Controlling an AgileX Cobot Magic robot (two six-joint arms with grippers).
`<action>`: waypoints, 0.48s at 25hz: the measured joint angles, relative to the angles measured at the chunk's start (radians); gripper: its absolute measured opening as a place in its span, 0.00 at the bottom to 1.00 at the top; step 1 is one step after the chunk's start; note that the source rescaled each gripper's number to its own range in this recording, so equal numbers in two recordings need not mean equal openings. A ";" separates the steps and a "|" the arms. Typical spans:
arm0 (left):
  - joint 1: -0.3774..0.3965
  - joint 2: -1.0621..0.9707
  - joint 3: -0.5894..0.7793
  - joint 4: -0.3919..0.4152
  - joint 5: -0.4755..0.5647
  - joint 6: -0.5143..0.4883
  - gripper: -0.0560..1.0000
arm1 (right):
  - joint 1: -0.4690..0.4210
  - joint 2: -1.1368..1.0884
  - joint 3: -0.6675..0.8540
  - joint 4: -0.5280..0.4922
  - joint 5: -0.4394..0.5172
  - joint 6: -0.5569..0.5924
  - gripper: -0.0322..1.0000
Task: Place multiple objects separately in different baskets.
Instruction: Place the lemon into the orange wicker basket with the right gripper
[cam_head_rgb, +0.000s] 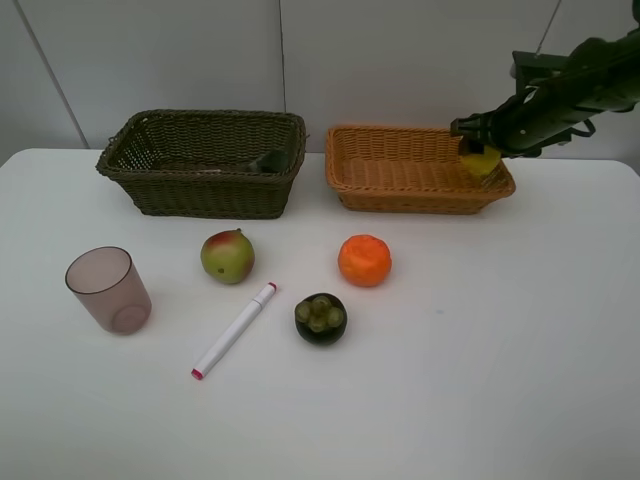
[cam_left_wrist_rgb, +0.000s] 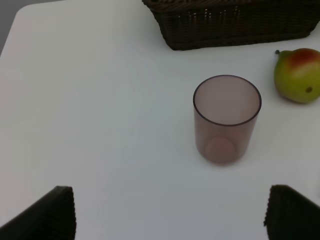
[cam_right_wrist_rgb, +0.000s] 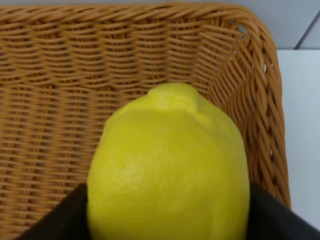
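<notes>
Though lemon (cam_right_wrist_rgb: 170, 165) hid much of right gripper (cam_head_rgb: 479, 150), jaws tight on lemon over tan basket (cam_head_rgb: 400, 196); left gripper (cam_left_wrist_rgb: 170, 215) spread near cup (cam_left_wrist_rgb: 226, 120).

from the high camera, see the right arm (cam_head_rgb: 575, 90) as a dark, jointed limb coming in at the right edge, stretched leftward and sloping gently down to the right pincer (cam_head_rgb: 480, 155). closed there on the yellow lemon (cam_head_rgb: 484, 163), with dark fingers (cam_right_wrist_rgb: 65, 225) pressed against both flanks of the fruit in the right wrist view. on the other side, find the left pincer (cam_left_wrist_rgb: 170, 215) spread wide, with two dark ribbed fingertips (cam_left_wrist_rgb: 50, 215) set well apart, gripping nothing, touching nothing, pointed forward and down.
</notes>
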 joint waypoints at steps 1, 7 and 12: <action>0.000 0.000 0.000 0.000 0.000 0.000 1.00 | 0.000 0.003 0.000 0.003 -0.009 0.000 0.42; 0.000 0.000 0.000 0.000 0.000 0.000 1.00 | 0.000 0.004 0.000 0.042 -0.030 0.000 0.42; 0.000 0.000 0.000 0.000 0.000 0.000 1.00 | 0.000 0.004 0.000 0.069 -0.032 0.000 0.42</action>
